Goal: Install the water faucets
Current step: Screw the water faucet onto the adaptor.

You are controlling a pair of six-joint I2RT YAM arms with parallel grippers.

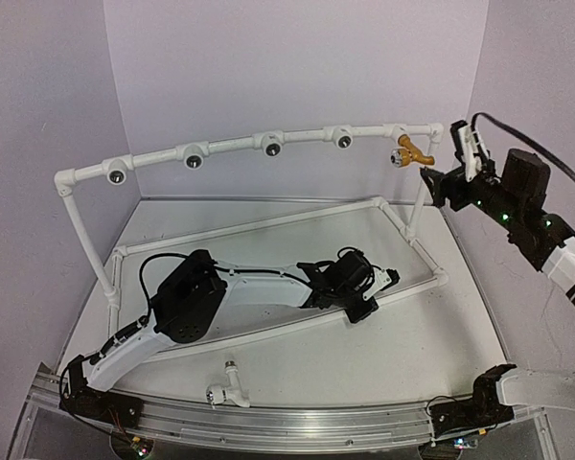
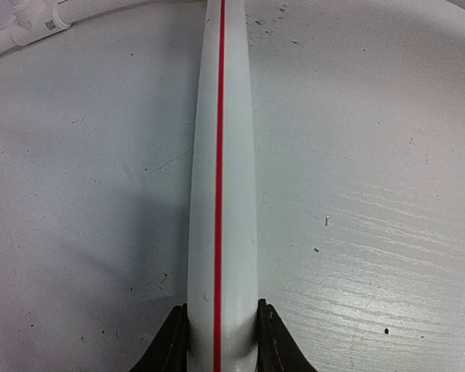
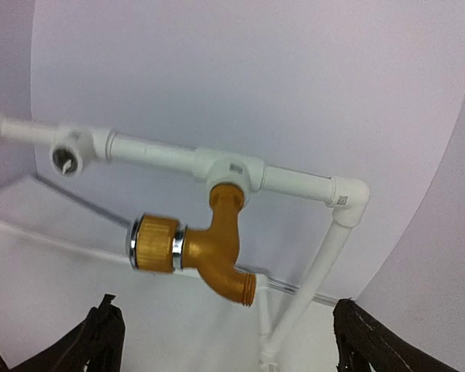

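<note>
Covering most of the top view, the white surface (image 1: 441, 326) carries a white pipe frame (image 1: 230, 146): a base loop lying flat and a curved top rail raised on posts at the back. Left arm (image 1: 187, 307) lies low across the base, and its hand (image 1: 376, 286) is clenched on the lower rail (image 1: 268, 331). In the left wrist view that rail (image 2: 221, 155) is a white pipe with a red stripe, pinched between both fingers (image 2: 170, 345). Right arm (image 1: 546, 230) reaches up to the right end of the top rail. Its hand (image 1: 448, 158) is released, fingers (image 3: 101, 337) spread wide with nothing between them, just short of the tap. Four dark sockets (image 1: 272, 149) along the top rail are bare. Yellow-orange faucet (image 1: 409, 151) sits in the rightmost tee of that rail, neck up in the fitting, knurled end pointing left in the right wrist view (image 3: 205, 248), not touched by either finger. White faucet (image 1: 227, 388) lies on the surface near the front edge, between the two arm bases, well apart from both hands.
</note>
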